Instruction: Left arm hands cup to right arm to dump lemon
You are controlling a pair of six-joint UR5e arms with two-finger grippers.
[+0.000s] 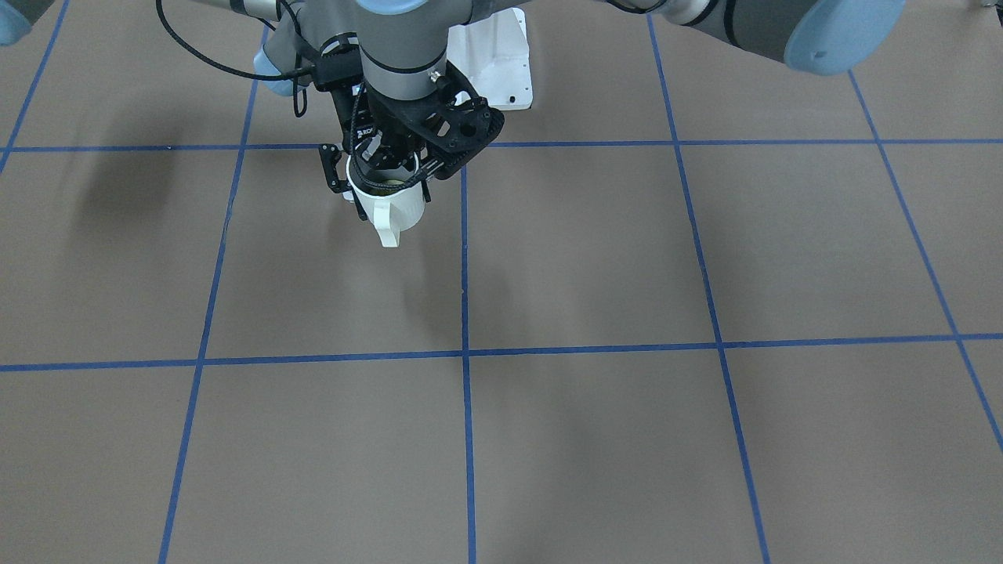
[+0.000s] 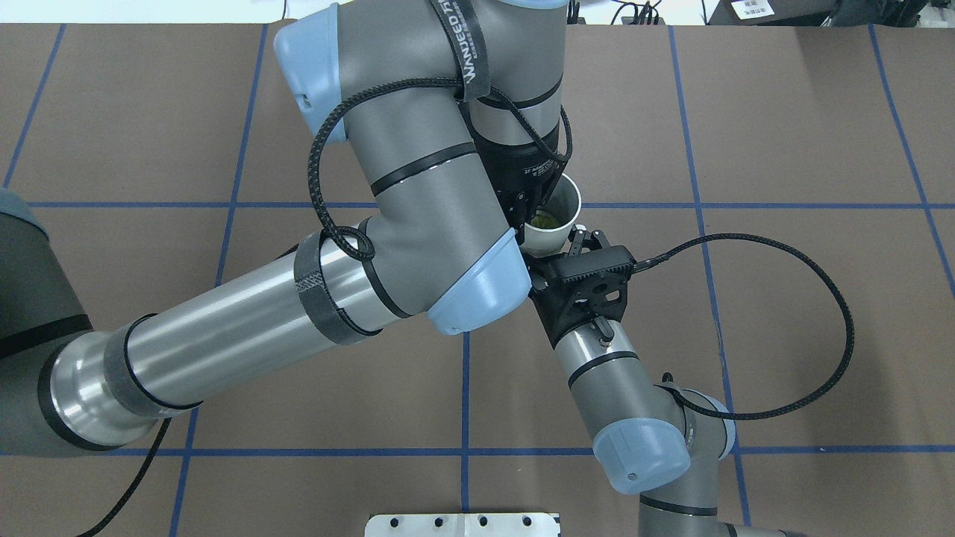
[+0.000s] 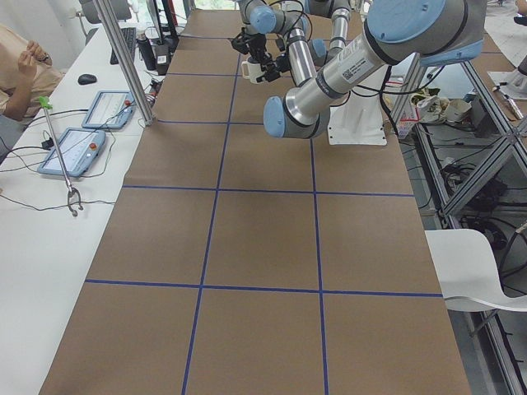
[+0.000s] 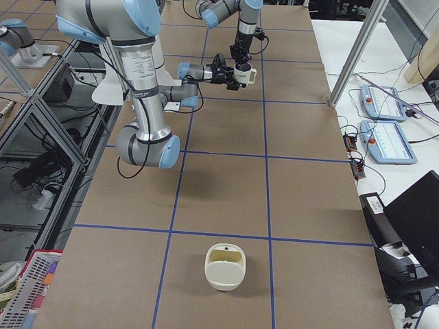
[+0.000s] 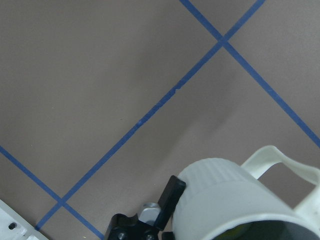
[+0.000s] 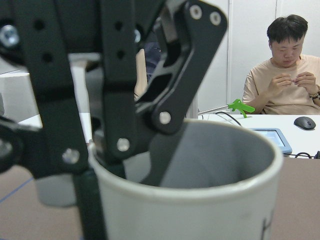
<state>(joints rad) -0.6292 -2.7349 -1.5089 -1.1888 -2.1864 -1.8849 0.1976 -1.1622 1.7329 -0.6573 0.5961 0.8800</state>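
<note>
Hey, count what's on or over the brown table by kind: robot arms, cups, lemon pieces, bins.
Robot arms: 2
Cup: 1
Lemon piece: 1
Cream bin: 1
Total: 5

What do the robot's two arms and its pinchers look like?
Both arms are fat grey tubes with light-blue caps on the joints. The left arm wears a black strap with white letters and a looping black braided cable; the left gripper is black with white lettering. The right arm has another looping black cable and a holey black bracket behind the black right gripper.
</note>
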